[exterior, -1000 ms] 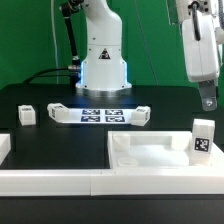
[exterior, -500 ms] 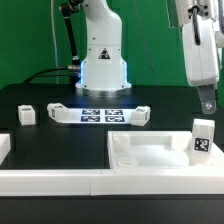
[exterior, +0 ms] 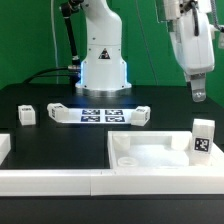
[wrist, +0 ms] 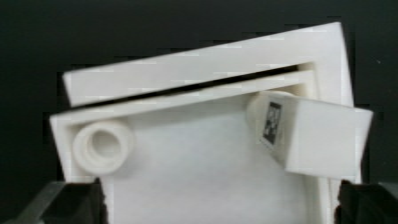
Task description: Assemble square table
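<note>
- claw (exterior: 198,96) hangs high at exterior view's right, jaws wide apart, nothing btwn them
- table top (exterior: 150,158) lies flat on black tabletop (exterior: 60,135), front-right
- tagged leg (exterior: 203,140) upright at top's right rim
- spare leg (exterior: 26,115) well apart, exterior view's left

Change over the last second: the gripper (exterior: 198,96) has stayed at the same height and drifted toward the exterior view's left, and the arm (exterior: 190,45) above it has shifted the same way. The fingertips still hang higher than the upright leg (exterior: 203,138).
</note>
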Controlling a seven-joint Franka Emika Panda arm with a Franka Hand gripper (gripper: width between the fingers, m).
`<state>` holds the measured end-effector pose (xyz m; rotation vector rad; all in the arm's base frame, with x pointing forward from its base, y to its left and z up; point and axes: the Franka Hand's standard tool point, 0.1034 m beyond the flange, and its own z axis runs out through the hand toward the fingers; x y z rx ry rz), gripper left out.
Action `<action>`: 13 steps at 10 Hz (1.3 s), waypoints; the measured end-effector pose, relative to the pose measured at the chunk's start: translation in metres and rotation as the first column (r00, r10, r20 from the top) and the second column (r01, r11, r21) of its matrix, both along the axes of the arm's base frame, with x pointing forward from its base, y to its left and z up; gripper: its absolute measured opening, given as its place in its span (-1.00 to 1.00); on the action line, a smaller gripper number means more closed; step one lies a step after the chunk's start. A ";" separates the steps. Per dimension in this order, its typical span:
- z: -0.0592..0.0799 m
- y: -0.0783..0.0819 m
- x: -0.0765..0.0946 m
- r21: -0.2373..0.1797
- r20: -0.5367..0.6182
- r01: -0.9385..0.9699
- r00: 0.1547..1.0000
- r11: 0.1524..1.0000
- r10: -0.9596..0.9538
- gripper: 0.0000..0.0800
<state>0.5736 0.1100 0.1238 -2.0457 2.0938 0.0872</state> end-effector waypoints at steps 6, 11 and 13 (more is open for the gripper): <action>-0.015 -0.005 -0.021 -0.084 0.061 -0.472 0.877 0.878 0.477 0.62; -0.038 -0.039 -0.089 -0.125 0.033 -0.789 0.602 0.601 0.797 0.62; -0.038 -0.040 -0.090 -0.131 0.036 -0.825 0.550 0.549 0.835 0.62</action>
